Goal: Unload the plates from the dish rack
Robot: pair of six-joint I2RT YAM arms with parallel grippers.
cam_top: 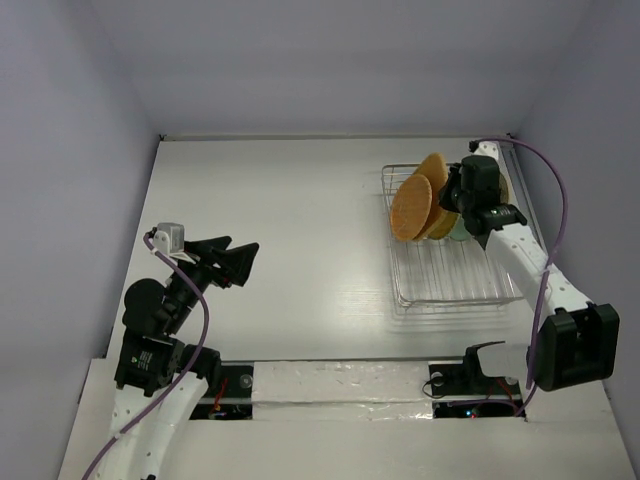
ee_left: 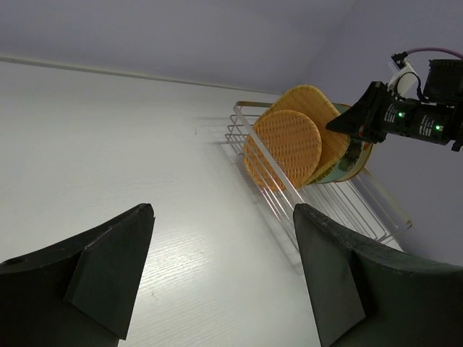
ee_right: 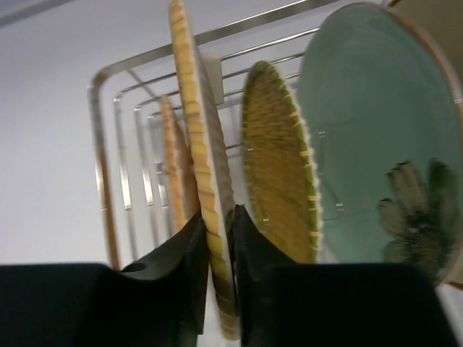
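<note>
The silver wire dish rack (cam_top: 450, 280) stands at the far right of the table, with several plates upright at its far end. In the right wrist view my right gripper (ee_right: 217, 217) is shut on the rim of an orange-yellow woven plate (ee_right: 192, 108). Another orange plate (ee_right: 170, 159) stands to its left. A yellow-green woven plate (ee_right: 278, 173) and a pale green flowered plate (ee_right: 369, 130) stand to its right. From above, the right gripper (cam_top: 455, 195) sits just right of the orange plates (cam_top: 411, 208). My left gripper (cam_top: 245, 265) is open and empty above the table's left side.
The rack's near half (ee_left: 362, 202) holds only bare wires and tines. White walls close in the table on the left, back and right. The rack's frame (ee_right: 101, 144) curves round behind the plates.
</note>
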